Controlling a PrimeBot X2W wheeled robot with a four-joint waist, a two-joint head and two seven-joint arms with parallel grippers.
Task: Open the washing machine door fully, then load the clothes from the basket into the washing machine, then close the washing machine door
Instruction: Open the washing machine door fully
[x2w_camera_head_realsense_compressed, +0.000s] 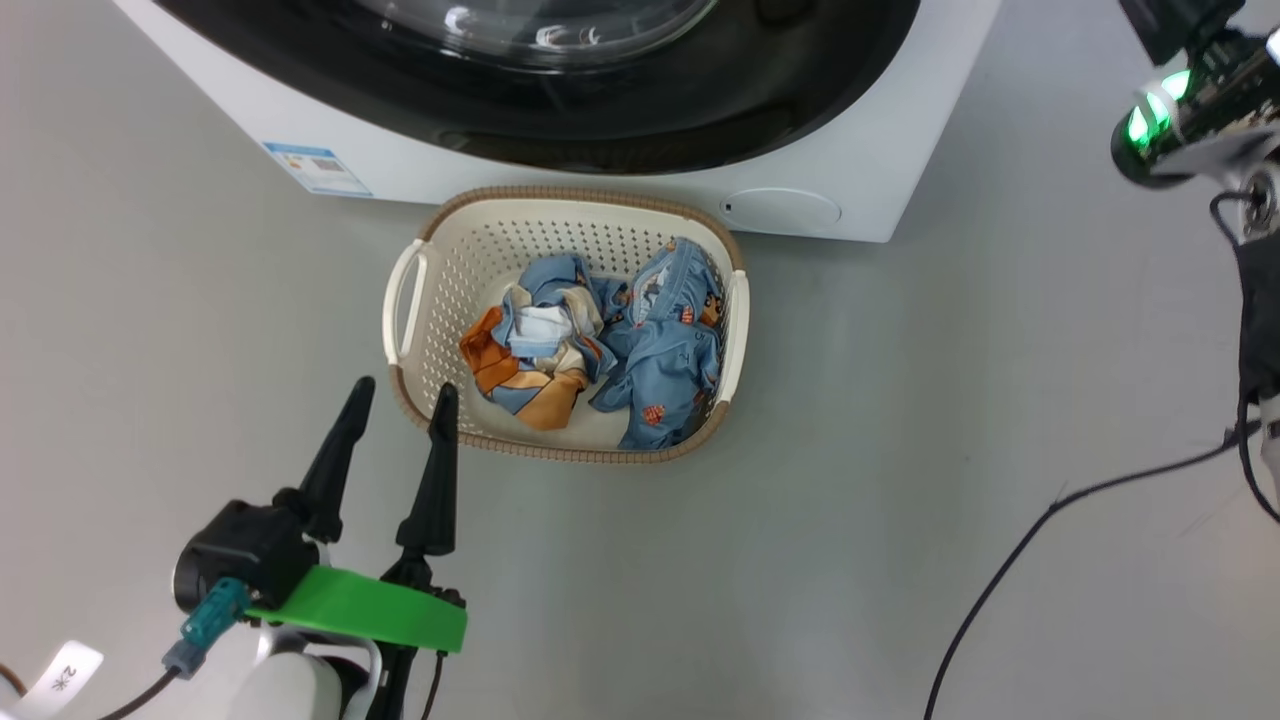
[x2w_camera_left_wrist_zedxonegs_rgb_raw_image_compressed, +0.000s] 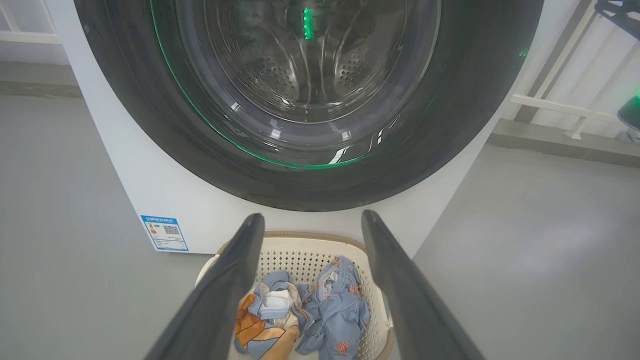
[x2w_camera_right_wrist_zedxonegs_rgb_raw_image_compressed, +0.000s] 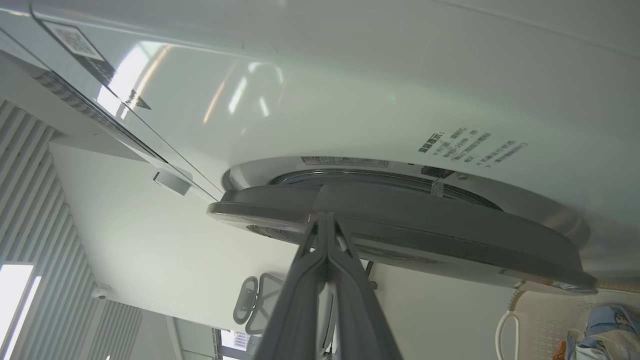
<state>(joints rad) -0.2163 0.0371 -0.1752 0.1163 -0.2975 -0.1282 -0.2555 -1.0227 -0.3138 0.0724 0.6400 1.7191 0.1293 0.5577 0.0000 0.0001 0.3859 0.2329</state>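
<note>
L end effector (x2w_camera_head_realsense_compressed: 404, 386): released, fingers spread wide. It hangs over the floor (x2w_camera_head_realsense_compressed: 900, 450) just off the basket's near-left corner, and one fingertip overlaps the rim in the head view.
R end effector (x2w_camera_right_wrist_zedxonegs_rgb_raw_image_compressed: 326, 216): clenched, both fingers pressed together w/ nothing between them. Tips are right at the edge of the washing machine door (x2w_camera_right_wrist_zedxonegs_rgb_raw_image_compressed: 400, 225).
R arm: up at far right of the head view, w/ a green light (x2w_camera_head_realsense_compressed: 1160, 105) glowing on it.
Washing machine (x2w_camera_head_realsense_compressed: 250, 110): white front-loader standing on the grey floor. Small blue label (x2w_camera_head_realsense_compressed: 318, 168) low on its front at left, round cover (x2w_camera_head_realsense_compressed: 780, 208) low at right.
Door: glossy black rim and bulging glass. Stands partly open, and the steel drum (x2w_camera_left_wrist_zedxonegs_rgb_raw_image_compressed: 310, 70) shows through the glass.
Basket (x2w_camera_head_realsense_compressed: 470, 260): cream w/ a brown rim, on the floor right in front of the machine and below the door.
Clothes (x2w_camera_head_realsense_compressed: 600, 350): all in the basket, a crumpled blue heap w/ orange and white bits, bunched toward the right half.
Cable (x2w_camera_head_realsense_compressed: 1000, 590): black, trailing over the floor at right, well apart from the basket.
</note>
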